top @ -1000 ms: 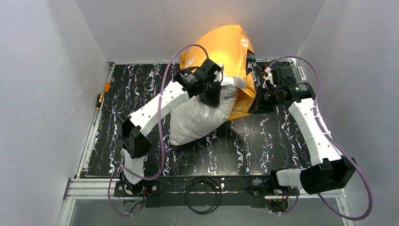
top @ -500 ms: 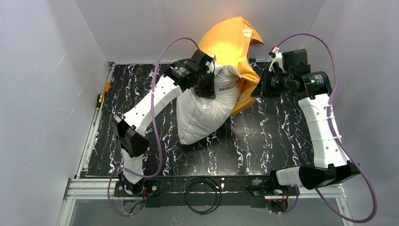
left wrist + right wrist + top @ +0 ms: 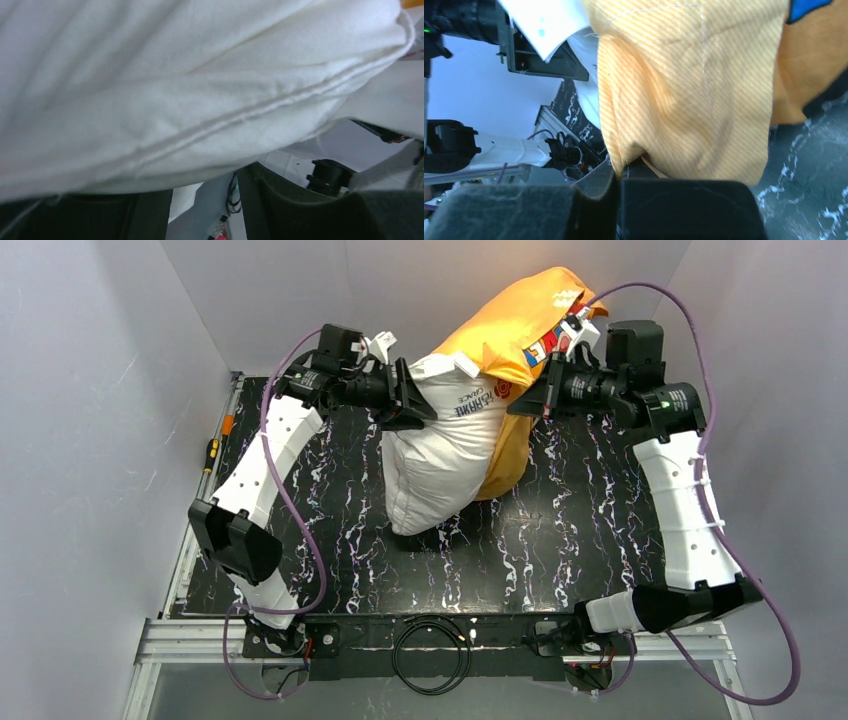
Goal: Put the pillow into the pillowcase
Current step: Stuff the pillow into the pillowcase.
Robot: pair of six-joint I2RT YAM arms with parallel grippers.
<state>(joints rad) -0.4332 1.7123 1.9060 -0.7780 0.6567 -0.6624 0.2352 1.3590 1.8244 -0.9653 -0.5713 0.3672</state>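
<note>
Above the black marbled table [image 3: 560, 540], your right gripper [image 3: 524, 404] pinches the orange pillowcase [image 3: 505, 335] at its hem. The left gripper [image 3: 418, 408], jaws apparently parted, nudges the white pillow [image 3: 440, 465] just ahead of it. Perhaps half is sheathed; the lower half hangs bare.

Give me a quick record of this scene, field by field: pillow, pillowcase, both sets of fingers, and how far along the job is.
pillow: off-white, stood on end, lower corner on the table
pillowcase: orange, raised, wrapped round the pillow's far right side
left fingers: open, pillow seam lying just above them, nothing pinched
right fingers: shut on the pillowcase edge
progress: partly in, most of the pillow uncovered
</note>
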